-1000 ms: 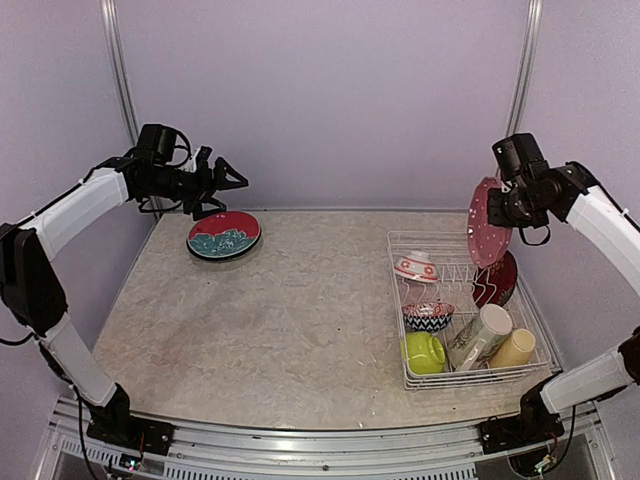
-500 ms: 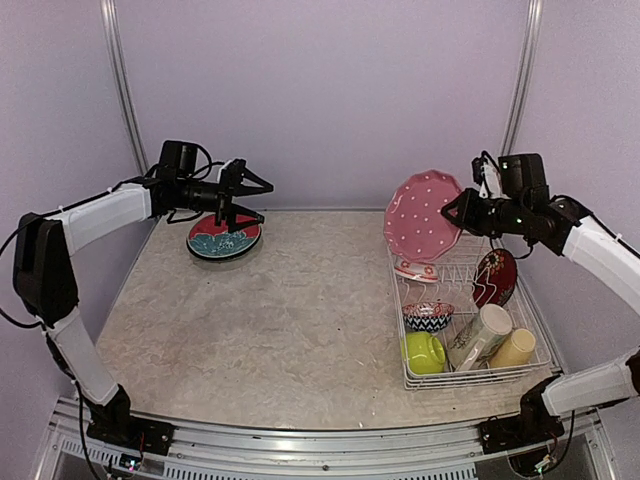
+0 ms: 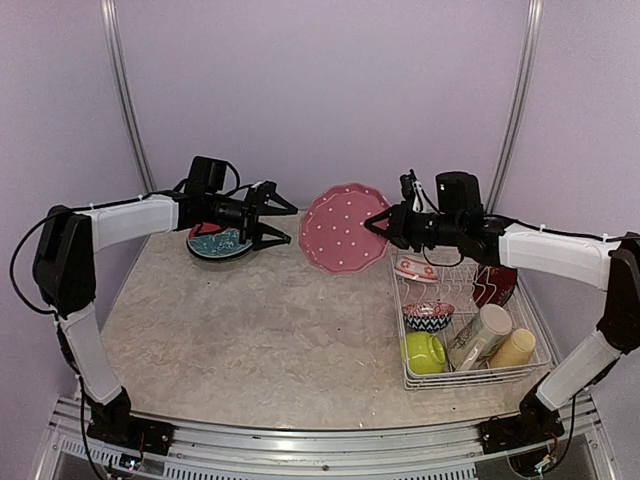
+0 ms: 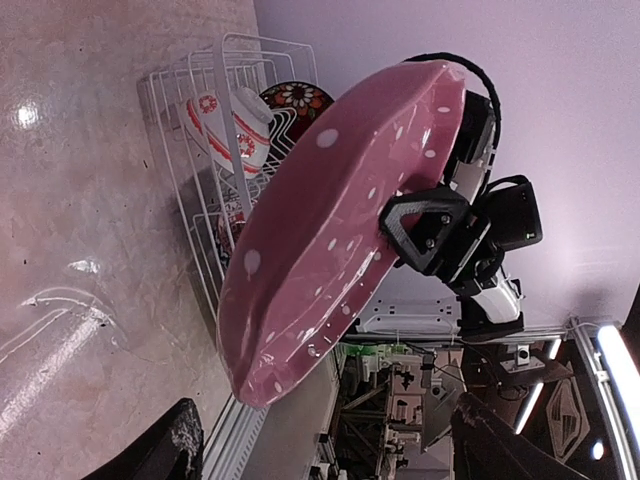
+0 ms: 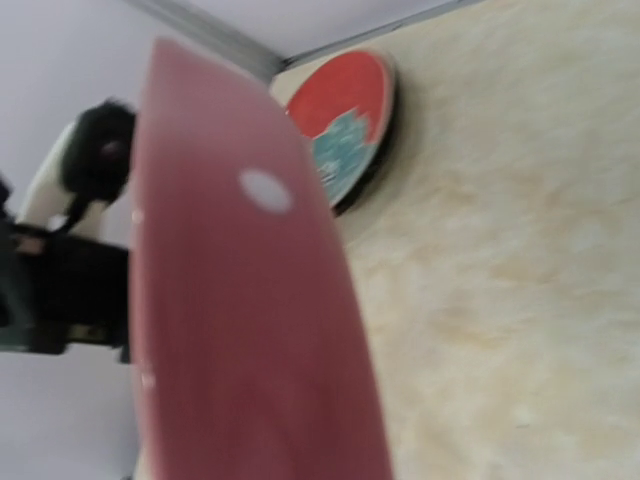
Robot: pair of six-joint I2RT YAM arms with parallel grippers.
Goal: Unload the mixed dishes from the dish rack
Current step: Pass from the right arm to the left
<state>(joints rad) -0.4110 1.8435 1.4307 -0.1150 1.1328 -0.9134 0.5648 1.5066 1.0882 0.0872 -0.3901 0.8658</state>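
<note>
My right gripper point(image 3: 380, 222) is shut on the edge of a pink white-dotted plate point(image 3: 345, 228) and holds it in the air, tilted, left of the dish rack point(image 3: 470, 378). The plate covers much of the right wrist view point(image 5: 250, 330) and hides my fingers there. My left gripper point(image 3: 282, 222) is open and empty just left of the plate, which shows in its wrist view point(image 4: 340, 220). In the rack are a red-patterned bowl point(image 3: 415, 268), a blue-chevron bowl point(image 3: 428, 316), a lime-green bowl point(image 3: 424, 352), a cream mug point(image 3: 480, 335), a yellow mug point(image 3: 513, 348) and a dark red plate point(image 3: 497, 278).
A red and teal plate point(image 3: 222, 240) lies on the table at the back left, under my left arm; it also shows in the right wrist view point(image 5: 345, 125). The purple back wall stands close behind both grippers.
My right arm has swung the pink plate from above the rack leftward to over the table's back middle. My left gripper has moved right, away from the red and teal plate, toward it.
</note>
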